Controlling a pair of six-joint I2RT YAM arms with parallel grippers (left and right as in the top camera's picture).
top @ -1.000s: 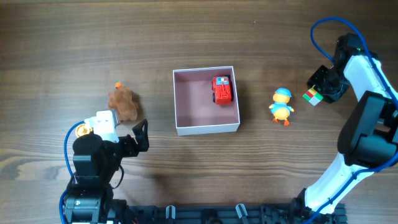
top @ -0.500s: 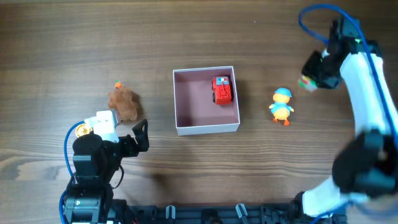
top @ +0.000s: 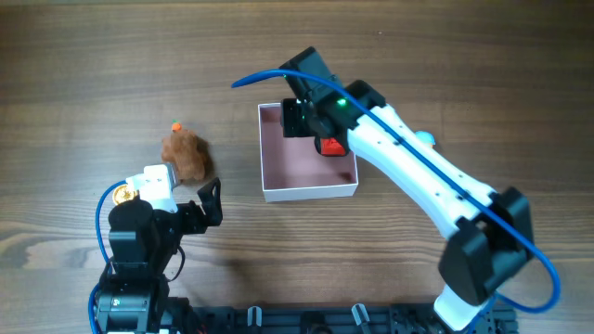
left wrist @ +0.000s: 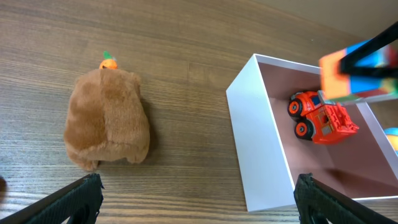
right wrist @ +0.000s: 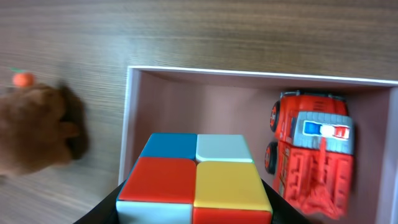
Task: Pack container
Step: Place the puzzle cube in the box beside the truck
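The container (top: 308, 191), a white-walled square box with a pink floor, sits at the table's middle; it also shows in the left wrist view (left wrist: 261, 149) and the right wrist view (right wrist: 249, 73). A red toy truck (top: 332, 146) lies in its far right corner. My right gripper (top: 302, 119) hovers over the box's far side, shut on a multicoloured cube (right wrist: 196, 177), which the left wrist view (left wrist: 339, 78) shows above the truck (left wrist: 320, 118). A brown plush toy (top: 186, 154) lies left of the box. My left gripper (top: 210, 202) is open and empty, near the plush.
A duck toy with a blue cap (top: 425, 136) lies right of the box, mostly hidden under my right arm. The plush carries a small orange piece (top: 175, 127) at its far end. The table is dark wood.
My right arm swung from the far right of the table leftward, carrying the cube, and now hangs over the container. The left arm has not moved.
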